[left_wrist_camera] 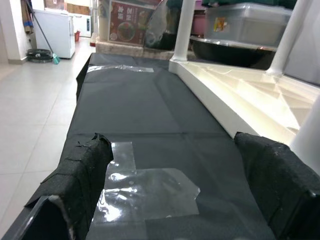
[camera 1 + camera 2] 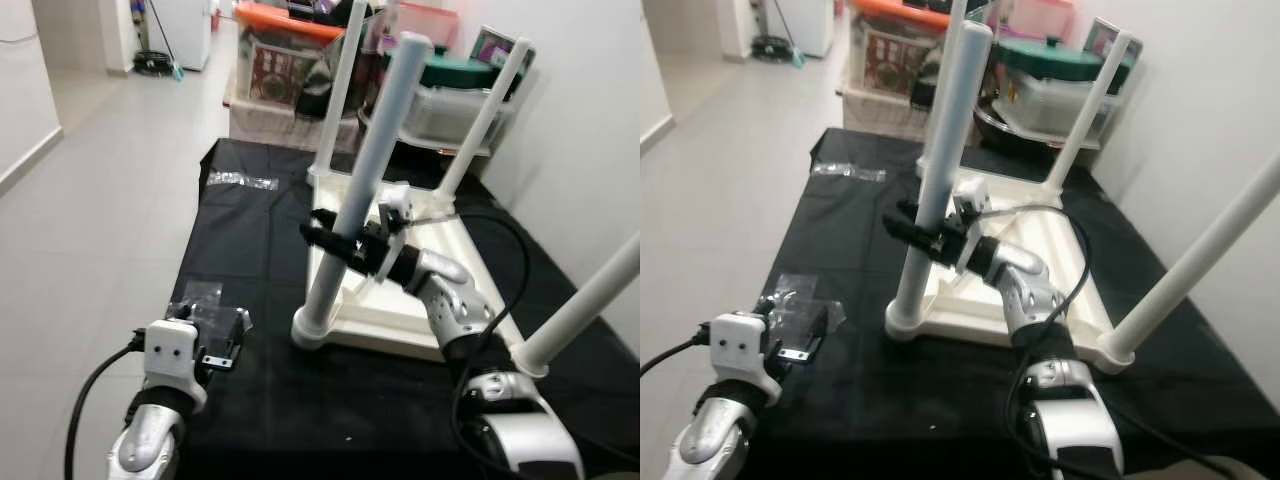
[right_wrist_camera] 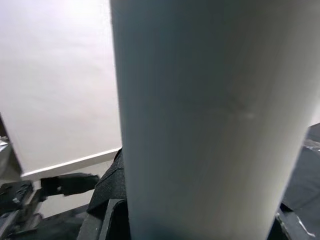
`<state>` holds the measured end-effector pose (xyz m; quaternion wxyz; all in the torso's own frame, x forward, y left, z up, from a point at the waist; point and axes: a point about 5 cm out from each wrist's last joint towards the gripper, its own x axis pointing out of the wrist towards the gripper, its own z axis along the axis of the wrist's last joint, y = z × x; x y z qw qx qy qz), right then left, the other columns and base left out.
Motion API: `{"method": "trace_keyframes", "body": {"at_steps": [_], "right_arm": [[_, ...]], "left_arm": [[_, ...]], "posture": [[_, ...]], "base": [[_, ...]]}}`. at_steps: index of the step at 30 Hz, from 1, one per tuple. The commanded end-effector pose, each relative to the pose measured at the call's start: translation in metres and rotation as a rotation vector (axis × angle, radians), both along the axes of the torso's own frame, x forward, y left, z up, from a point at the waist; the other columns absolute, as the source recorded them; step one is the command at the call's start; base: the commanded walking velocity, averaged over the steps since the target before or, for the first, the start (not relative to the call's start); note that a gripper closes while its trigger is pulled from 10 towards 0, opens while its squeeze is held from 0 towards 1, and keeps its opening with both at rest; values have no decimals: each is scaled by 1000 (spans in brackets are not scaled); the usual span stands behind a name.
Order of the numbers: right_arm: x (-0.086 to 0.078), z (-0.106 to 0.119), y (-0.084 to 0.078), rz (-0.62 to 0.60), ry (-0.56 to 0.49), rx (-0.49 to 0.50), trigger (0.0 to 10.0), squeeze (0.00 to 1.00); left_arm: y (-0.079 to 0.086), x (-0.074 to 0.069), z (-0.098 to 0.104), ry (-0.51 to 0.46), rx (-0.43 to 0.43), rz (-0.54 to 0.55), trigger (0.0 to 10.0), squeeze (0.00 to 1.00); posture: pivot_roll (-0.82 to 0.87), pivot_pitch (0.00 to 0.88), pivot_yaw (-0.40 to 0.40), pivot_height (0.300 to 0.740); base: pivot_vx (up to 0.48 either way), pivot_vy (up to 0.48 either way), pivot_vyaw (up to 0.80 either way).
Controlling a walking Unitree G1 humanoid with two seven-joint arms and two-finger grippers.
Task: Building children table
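An upturned white children's table (image 2: pixel 400 300) is seen lying on its top on a black-covered table (image 2: pixel 250 290), with its four white legs pointing up. The nearest leg on the robot's left, the front-left leg (image 2: pixel 362 190), is screwed into the corner of the upturned top and leans slightly toward the back. The right tool (image 2: pixel 335 241) is pressed around this leg about halfway up, its black fingers (image 2: pixel 908 226) lying on either side of the tube; in the right wrist view the leg (image 3: pixel 210 120) is seen directly against the tool. The right arm is stretched across the upturned top from the near edge. The left tool (image 2: pixel 222 340) is held low over the near-left part of the black cover, well apart from the children's table, and its padded fingers (image 1: pixel 82 170) are spread with nothing between them. Clear tape is stuck on the cover just ahead of them, and more clear tape (image 2: pixel 240 180) lies near the far-left edge. Storage boxes (image 2: pixel 440 100) are stacked behind the table.
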<state>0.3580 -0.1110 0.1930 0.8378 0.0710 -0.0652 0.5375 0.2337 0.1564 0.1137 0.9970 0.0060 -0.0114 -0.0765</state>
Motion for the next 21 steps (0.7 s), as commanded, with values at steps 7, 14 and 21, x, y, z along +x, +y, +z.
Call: {"method": "trace_keyframes", "body": {"at_steps": [7,14,21], "right_arm": [[14,-81,-74,-1474,465,-296,0,0],[4,-64,-54,-1480,392,-242,0,0],[19,-52,-44,-1351,466,-197,10000,0]], "left_arm": [[-1,-1,-2,11,-7,-12,10000,0],[1,0,-2,11,-2,-12,10000,0],[2,1,-1,5,5,-2,10000,0]], "posture": [[116,0,-187,740],[113,0,-188,740],[124,0,-194,740]], "base": [[0,0,0],[0,0,0],[0,0,0]]}}
